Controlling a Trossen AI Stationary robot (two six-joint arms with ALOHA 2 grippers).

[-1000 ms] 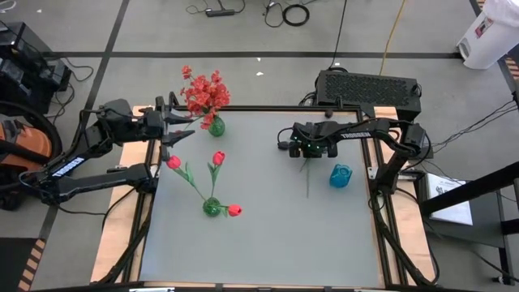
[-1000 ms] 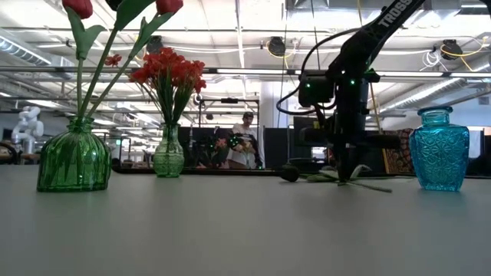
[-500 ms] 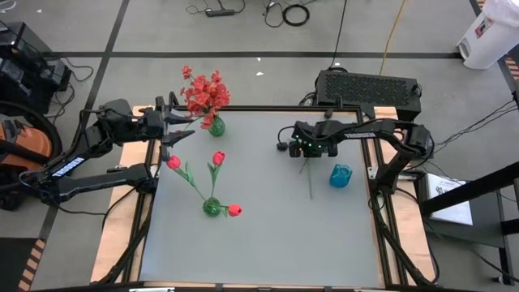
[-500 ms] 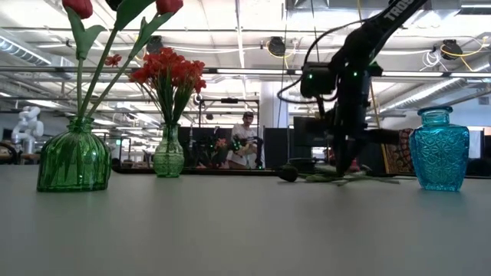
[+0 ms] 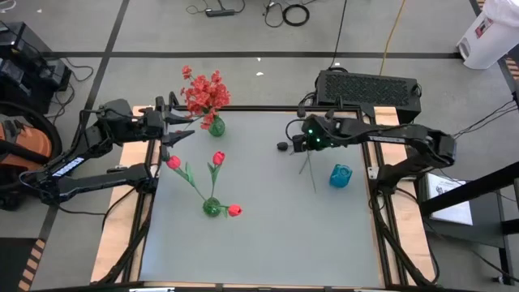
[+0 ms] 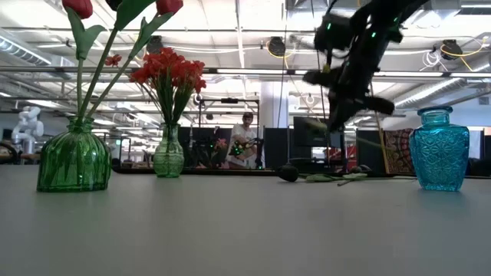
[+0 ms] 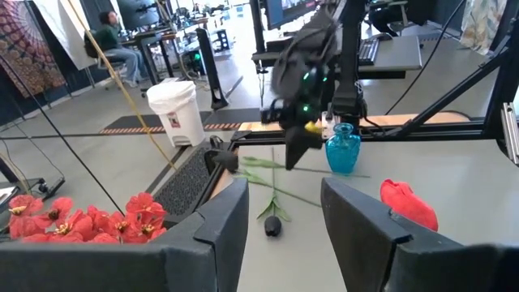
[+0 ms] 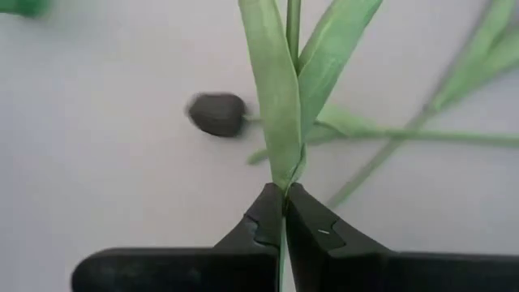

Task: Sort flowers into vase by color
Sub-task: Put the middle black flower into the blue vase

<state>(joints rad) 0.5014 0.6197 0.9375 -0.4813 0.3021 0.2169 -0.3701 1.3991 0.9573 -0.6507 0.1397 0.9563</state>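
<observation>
My right gripper point(image 5: 303, 152) point(image 6: 339, 115) hangs above the table's far right part, shut on a green-stemmed flower point(image 8: 280, 97); the held flower's bloom does not show. Below it a small black bloom point(image 5: 281, 147) point(image 8: 217, 113) lies on the table with loose green stems point(image 6: 331, 178). The blue vase point(image 5: 340, 175) stands just right of that spot. A green vase point(image 5: 216, 126) with red sprays stands at the far left. Another green vase point(image 5: 212, 208) holds red tulip buds. My left gripper point(image 5: 185, 128) point(image 7: 284, 199) waits open beside the spray vase. My right gripper pinches the flower's stem where its long leaves fork point(image 8: 284, 180), between the two fingertips point(image 8: 263, 215). The fingers come from above, slanting down. The leaves point(image 6: 313, 123) ride well above the table; where the stem's ends are, I cannot tell.
A black box point(image 5: 369, 86) sits beyond the table's far right edge. The table's near half is bare grey. In the room behind the table a person point(image 6: 245, 142) sits at a desk.
My right gripper has risen from the table and tipped. The green stem has come up with it, off the table. The black bloom has stayed where it lay.
</observation>
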